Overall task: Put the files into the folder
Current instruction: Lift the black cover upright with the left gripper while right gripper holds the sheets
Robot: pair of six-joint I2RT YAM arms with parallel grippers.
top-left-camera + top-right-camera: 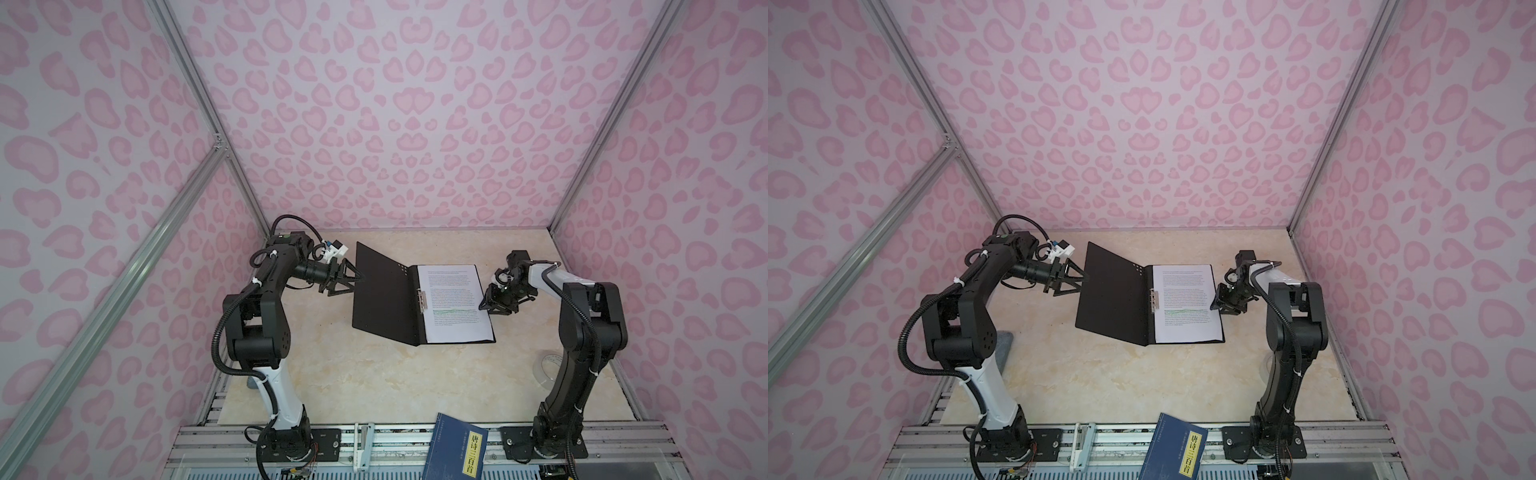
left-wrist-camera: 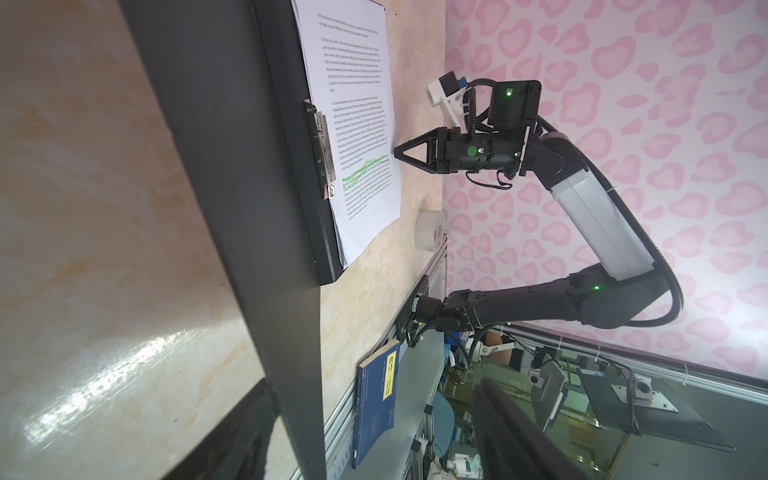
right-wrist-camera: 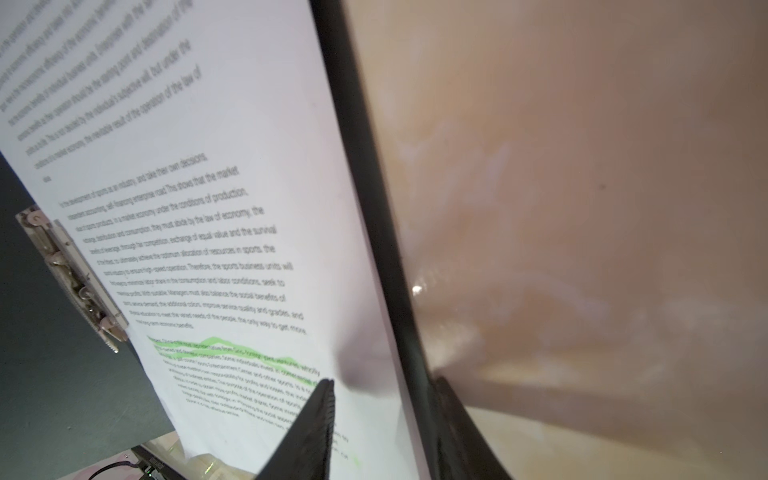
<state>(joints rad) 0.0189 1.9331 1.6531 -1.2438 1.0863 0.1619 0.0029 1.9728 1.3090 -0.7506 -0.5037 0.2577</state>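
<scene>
On a cream marble-patterned bench (image 1: 374,382), a flat folder (image 1: 382,291) with a black inside lies open near the middle, seen in both top views. Its left cover is raised and tilted up from the spine. Its right half lies flat and carries the files (image 1: 453,303), white paper sheets of dense black print with a few green-highlighted lines. How many sheets there are cannot be counted. A metal clip (image 1: 423,300) beside the spine sits at the sheets' left edge.

The left jaws are spread wide and not clamped, with the outer edge of the raised cover between them and their fingertips (image 1: 354,275) at that edge. The right jaws are partly apart at the folder's right edge. One fingertip (image 3: 322,407) rests on the top sheet by the green lines, and the other fingertip (image 3: 451,409) is beyond the black edge, over the bench. They grip nothing.

A blue book with a yellow label (image 1: 457,449) lies at the front edge, well apart from the folder. A clear tape roll (image 2: 430,230) stands near the right arm.
</scene>
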